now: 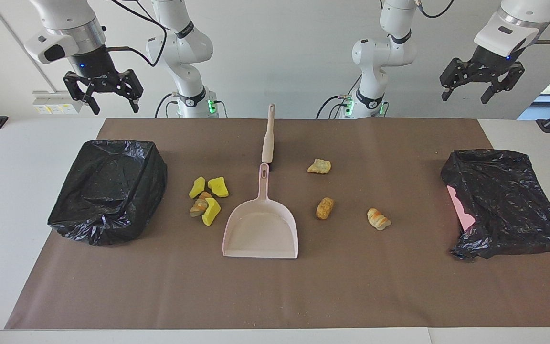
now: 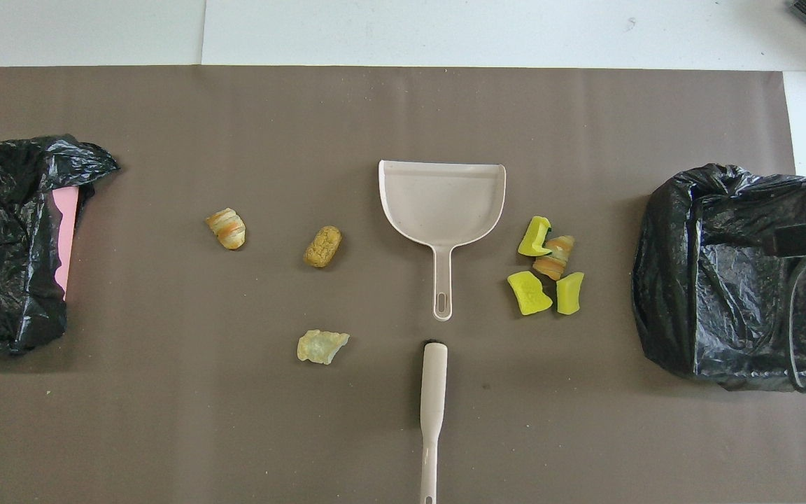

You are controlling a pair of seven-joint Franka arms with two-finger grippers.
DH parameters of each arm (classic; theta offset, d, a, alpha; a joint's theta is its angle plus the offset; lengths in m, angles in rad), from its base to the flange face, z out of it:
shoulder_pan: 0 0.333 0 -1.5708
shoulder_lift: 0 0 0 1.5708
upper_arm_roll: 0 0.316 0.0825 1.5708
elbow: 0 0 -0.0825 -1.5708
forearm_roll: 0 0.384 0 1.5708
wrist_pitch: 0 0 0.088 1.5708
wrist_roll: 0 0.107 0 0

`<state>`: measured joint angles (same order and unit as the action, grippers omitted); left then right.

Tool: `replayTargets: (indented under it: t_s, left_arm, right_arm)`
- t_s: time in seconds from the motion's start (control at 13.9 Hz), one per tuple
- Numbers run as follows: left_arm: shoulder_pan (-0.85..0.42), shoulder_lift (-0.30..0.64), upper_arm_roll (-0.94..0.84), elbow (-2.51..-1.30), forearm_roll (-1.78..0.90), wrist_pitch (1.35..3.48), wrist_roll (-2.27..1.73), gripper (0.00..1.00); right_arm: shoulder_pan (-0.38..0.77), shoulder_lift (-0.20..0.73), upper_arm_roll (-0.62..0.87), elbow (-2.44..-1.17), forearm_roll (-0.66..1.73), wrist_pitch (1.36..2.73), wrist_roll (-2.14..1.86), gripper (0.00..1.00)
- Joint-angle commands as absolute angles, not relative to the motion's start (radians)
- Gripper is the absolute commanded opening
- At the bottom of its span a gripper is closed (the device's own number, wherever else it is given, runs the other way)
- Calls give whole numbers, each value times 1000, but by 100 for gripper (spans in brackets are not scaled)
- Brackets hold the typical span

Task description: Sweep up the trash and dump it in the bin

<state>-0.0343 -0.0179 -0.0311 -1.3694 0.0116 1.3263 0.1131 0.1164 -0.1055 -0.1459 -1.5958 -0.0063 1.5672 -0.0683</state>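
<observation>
Left tool (image 1: 482, 88) hangs high over the left arm's end of the desk, fingers spread wide, nothing between them, pointing straight down. Right tool (image 1: 109, 93) sits up over the right arm's end, fingers also spread apart and empty, pointing straight down. Both arms wait, elbows folded up by their bases.

Under the right tool: black-bagged bin (image 1: 112, 191), mouth open, on the brown mat (image 1: 275, 296). Beside it, toward desk centre, a tight cluster of trash: yellow sponge chunks (image 1: 210, 198) w/ a striped bread lump (image 1: 198, 208) touching them. Next along, the pale pink dustpan (image 1: 261, 229), flat on the mat, handle pointing at the robots, wide mouth away from them. Brush (image 1: 269, 136) lies in line w/ the pan handle, nearer the robots, just apart from it.

Toward the left arm's end, three loose scraps, well apart: pale flaky piece (image 1: 319, 166) nearest the robots, brown lump (image 1: 324, 208), striped roll (image 1: 378, 219). Last, a second black bag (image 1: 504, 203), crumpled, w/ a pink edge showing.
</observation>
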Motion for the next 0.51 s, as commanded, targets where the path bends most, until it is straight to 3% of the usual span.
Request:
replayTargets:
  t_s: [0.0,0.43]
  left_arm:
    - [-21,-40,-38,-1388,8,1313,115,100]
    - [-26,-41,-40,-1388,8,1322,115,100]
  right_arm:
    - [115,-115,-143,-1609,-21,1583,-84,100]
    - [115,-115,-143,-1611,-21,1582,-84,100]
